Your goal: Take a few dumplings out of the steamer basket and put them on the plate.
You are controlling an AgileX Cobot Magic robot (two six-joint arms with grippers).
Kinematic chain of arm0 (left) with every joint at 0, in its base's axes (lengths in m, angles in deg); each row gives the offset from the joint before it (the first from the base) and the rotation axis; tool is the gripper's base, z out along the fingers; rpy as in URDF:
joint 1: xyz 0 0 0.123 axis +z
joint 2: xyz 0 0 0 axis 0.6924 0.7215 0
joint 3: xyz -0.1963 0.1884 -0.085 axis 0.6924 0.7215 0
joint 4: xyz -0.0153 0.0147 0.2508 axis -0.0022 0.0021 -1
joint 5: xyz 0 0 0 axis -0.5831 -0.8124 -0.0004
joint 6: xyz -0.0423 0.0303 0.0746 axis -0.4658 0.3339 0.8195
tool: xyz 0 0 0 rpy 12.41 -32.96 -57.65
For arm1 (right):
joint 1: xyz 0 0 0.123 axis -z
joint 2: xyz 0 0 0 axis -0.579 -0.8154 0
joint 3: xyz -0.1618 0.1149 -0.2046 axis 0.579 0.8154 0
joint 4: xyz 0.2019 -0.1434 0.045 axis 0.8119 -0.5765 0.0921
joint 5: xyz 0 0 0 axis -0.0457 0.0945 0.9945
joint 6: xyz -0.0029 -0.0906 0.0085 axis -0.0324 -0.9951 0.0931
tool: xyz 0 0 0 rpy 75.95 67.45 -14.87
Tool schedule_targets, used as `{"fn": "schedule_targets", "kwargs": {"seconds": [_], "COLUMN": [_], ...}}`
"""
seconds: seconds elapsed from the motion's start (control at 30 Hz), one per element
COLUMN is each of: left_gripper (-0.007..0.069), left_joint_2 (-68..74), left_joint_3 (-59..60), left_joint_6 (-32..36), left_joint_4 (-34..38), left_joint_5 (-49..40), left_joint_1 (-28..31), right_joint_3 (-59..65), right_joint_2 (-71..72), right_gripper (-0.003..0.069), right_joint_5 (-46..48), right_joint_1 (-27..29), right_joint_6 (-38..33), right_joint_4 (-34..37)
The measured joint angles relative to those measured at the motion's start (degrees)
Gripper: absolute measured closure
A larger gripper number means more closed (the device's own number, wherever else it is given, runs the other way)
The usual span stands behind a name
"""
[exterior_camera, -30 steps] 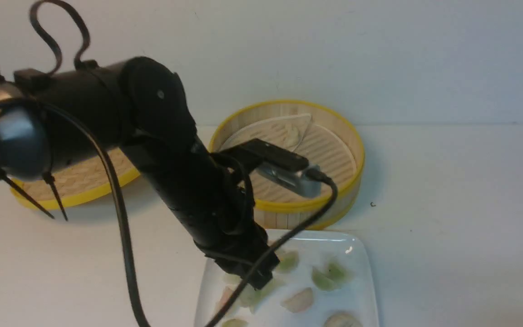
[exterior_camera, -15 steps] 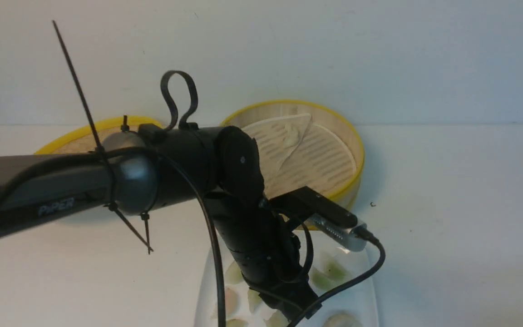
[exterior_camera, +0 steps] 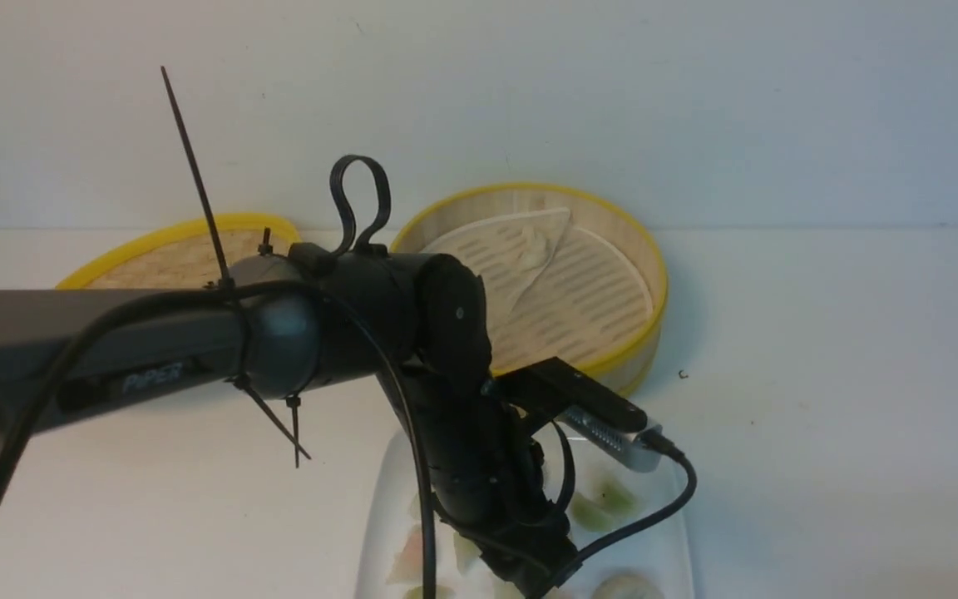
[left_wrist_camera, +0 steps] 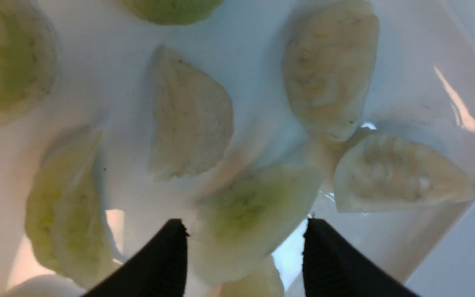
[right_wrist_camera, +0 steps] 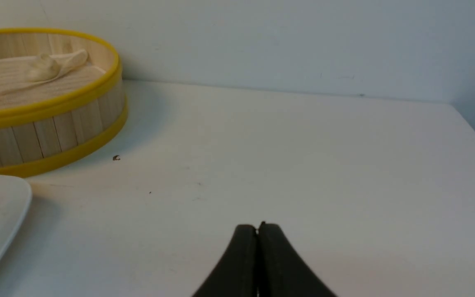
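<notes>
The white plate (left_wrist_camera: 419, 53) fills the left wrist view with several dumplings on it, pale green and pinkish-white. My left gripper (left_wrist_camera: 245, 231) hangs close over it, open, with a pale green dumpling (left_wrist_camera: 250, 210) lying between its fingers and a gap showing on one side. From the front the left wrist hides the fingers and much of the plate (exterior_camera: 662, 557); a green dumpling (exterior_camera: 604, 507) shows beside it. The steamer basket (exterior_camera: 649, 258) stands behind, with a pale lump (exterior_camera: 539, 241) on its folded liner. My right gripper (right_wrist_camera: 258, 227) is shut and empty over bare table.
The flat woven lid (exterior_camera: 171, 258) lies at the back left, partly behind my left arm. The left arm's cable loops over the plate's right side. A tiny dark speck (exterior_camera: 682, 374) sits on the table right of the basket (right_wrist_camera: 56, 128).
My left arm has swung lower and further toward the plate's near side. The wrist camera block has moved from over the basket's front rim to over the plate.
</notes>
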Motion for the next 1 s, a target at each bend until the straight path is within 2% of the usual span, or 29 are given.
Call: {"fn": "schedule_targets", "kwargs": {"seconds": [0.1, 0.2, 0.27, 0.43, 0.5, 0.7, 1.0], "left_gripper": [0.0239, 0.0273, 0.0339, 0.0574, 0.0612, 0.0631, 0.0631], "left_joint_2": [0.00, -0.06, -0.79, -8.06, -12.22, -27.27, -52.57], "left_joint_3": [-2.36, -5.15, -6.99, -8.12, -8.12, -7.23, 10.08], "left_joint_6": [-2.03, -5.21, -7.93, -10.77, -11.31, -12.36, -14.53], "left_joint_4": [-1.37, -3.79, -6.70, -12.08, -12.80, -13.14, -13.04], "left_joint_5": [-1.74, -4.47, -6.70, -8.81, -9.29, -6.01, 12.47], "left_joint_1": [0.00, 0.00, 0.00, 0.00, 0.00, 0.00, 0.00], "right_joint_3": [0.00, 0.00, 0.00, 0.00, 0.00, 0.00, 0.00], "right_joint_2": [0.00, 0.00, 0.00, 0.00, 0.00, 0.00, 0.00], "right_gripper": [0.0673, 0.0673, 0.0673, 0.0673, 0.0673, 0.0673, 0.0673], "right_joint_5": [0.00, 0.00, 0.00, 0.00, 0.00, 0.00, 0.00], "right_joint_1": [0.00, 0.00, 0.00, 0.00, 0.00, 0.00, 0.00], "right_joint_6": [0.00, 0.00, 0.00, 0.00, 0.00, 0.00, 0.00], "right_joint_4": [0.00, 0.00, 0.00, 0.00, 0.00, 0.00, 0.00]}}
